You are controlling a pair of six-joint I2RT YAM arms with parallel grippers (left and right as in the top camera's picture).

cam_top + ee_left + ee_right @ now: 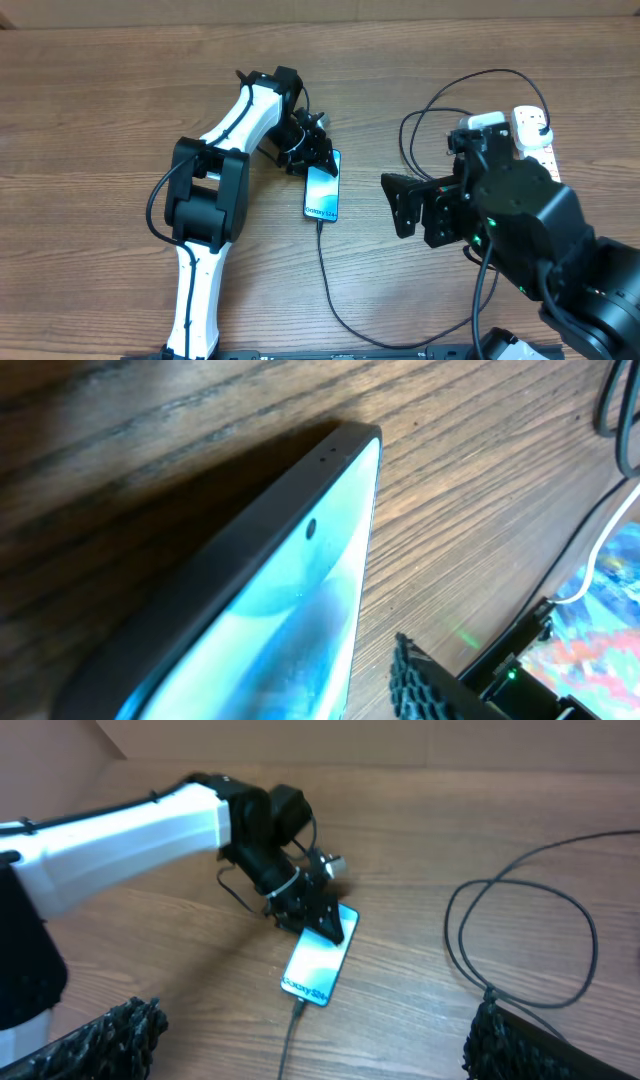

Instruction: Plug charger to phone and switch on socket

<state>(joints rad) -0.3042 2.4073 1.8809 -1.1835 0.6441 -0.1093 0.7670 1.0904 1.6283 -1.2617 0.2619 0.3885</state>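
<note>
The phone (322, 192) lies flat mid-table with its blue-teal screen up; it also shows in the right wrist view (318, 960) and fills the left wrist view (290, 620). The charger's connector tip (319, 221) sits in the phone's near end. Its thin black cable (330, 290) runs toward the front edge and loops (440, 100) at the right. My left gripper (318, 155) sits over the phone's far end, jaws partly open; one finger (420, 685) shows beside the phone with a gap. My right gripper (310, 1020) is wide open and empty, right of the phone. The white socket (535, 135) lies behind my right arm.
The black cable loop (520, 920) lies on the table between the phone and the socket. A white cord (600, 550) and a colourful patch (600, 630) show at the right edge of the left wrist view. My right arm (520, 220) covers the table's right side.
</note>
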